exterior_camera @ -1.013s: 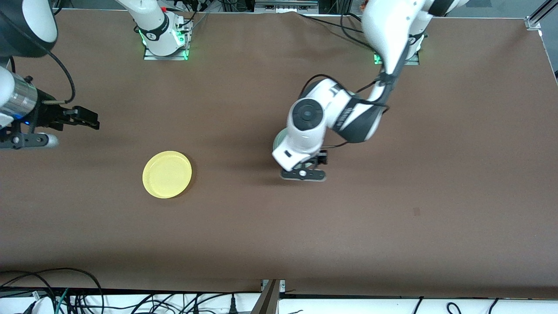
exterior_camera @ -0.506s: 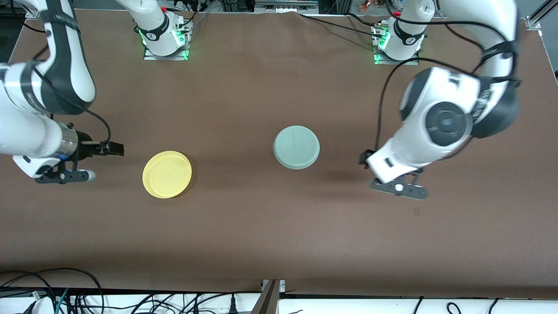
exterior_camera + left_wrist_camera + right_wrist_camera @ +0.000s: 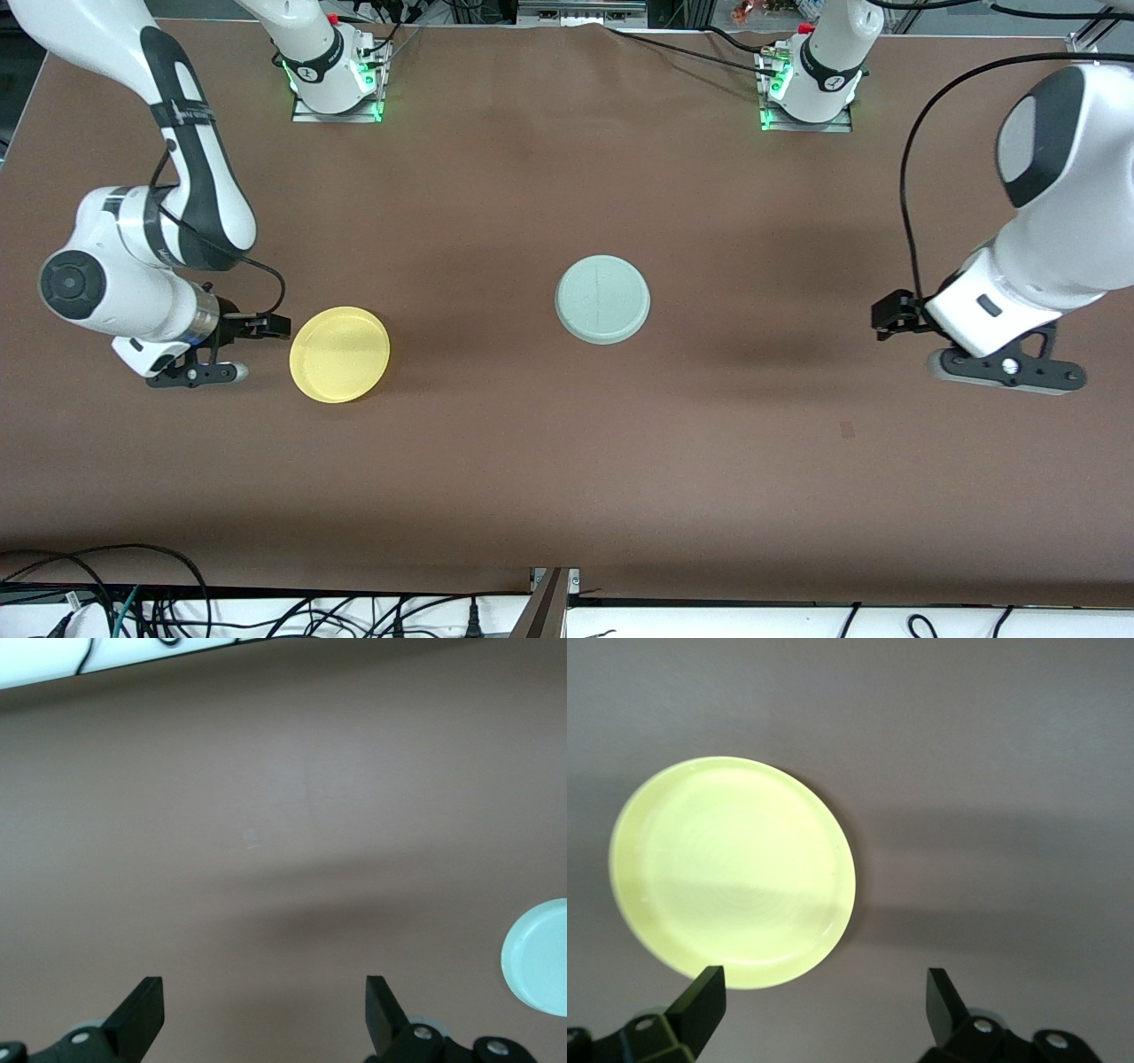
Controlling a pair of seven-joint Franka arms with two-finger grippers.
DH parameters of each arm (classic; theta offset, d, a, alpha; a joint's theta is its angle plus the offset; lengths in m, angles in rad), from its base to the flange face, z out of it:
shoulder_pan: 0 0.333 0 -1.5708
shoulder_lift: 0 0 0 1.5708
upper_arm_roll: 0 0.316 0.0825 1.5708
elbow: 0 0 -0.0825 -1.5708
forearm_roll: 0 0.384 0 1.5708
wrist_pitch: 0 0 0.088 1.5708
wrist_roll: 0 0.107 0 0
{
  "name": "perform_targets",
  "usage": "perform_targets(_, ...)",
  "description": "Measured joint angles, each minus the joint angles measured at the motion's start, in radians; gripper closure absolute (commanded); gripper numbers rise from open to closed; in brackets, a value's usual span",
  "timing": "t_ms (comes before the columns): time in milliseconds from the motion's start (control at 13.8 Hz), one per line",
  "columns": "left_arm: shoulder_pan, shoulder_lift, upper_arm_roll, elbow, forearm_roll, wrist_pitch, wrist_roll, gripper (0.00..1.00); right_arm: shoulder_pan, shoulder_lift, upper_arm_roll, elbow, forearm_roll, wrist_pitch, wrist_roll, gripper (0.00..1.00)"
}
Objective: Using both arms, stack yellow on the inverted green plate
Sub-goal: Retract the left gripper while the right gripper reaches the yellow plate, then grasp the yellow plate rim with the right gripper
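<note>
Green plate (image 3: 602,299): mid-table, inverted, now uncovered. Left gripper (image 3: 264,1014): withdrawn toward its table end, wide open, empty. Right gripper (image 3: 824,1005): arrived beside yellow (image 3: 339,354), agape, empty. Pickup next.

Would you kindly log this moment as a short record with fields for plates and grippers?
yellow plate: upright on the table, toward the right arm's end
green plate: upside down, mid-table, nothing on it
right gripper: open, beside the yellow plate
left gripper: open, empty, toward the left arm's end
stacking: not yet done
</note>
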Motion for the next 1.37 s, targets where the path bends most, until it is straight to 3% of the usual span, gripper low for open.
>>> perform_targets(434, 0.085, -0.102, 0.008, -0.037, -0.114, -0.070, 0.001, 0.00, -0.016, 0.163, -0.006, -0.022, 0.000, 0.225, -0.023, 0.03)
perform_targets(506, 0.092, -0.131, 0.009, -0.071, -0.110, -0.045, 0.001, 0.00, -0.016, 0.178, -0.006, -0.022, 0.000, 0.236, -0.025, 0.07)
perform_targets(723, 0.100, -0.255, 0.008, -0.278, -0.079, 0.109, 0.000, 0.00, -0.016, 0.186, -0.006, -0.021, 0.000, 0.239, -0.026, 0.32)
perform_targets(868, 0.143, -0.314, -0.024, -0.367, -0.077, 0.141, 0.000, 0.00, -0.016, 0.185, -0.006, -0.019, 0.000, 0.238, -0.026, 0.32)
perform_targets(1013, 0.184, -0.338, -0.057, -0.398, -0.076, 0.145, 0.002, 0.00, -0.016, 0.184, -0.006, -0.018, 0.000, 0.238, -0.026, 0.33)
perform_targets(1374, 0.222, -0.343, -0.105, -0.410, -0.076, 0.147, 0.002, 0.00, -0.016, 0.172, -0.005, -0.012, 0.000, 0.191, -0.026, 0.47)
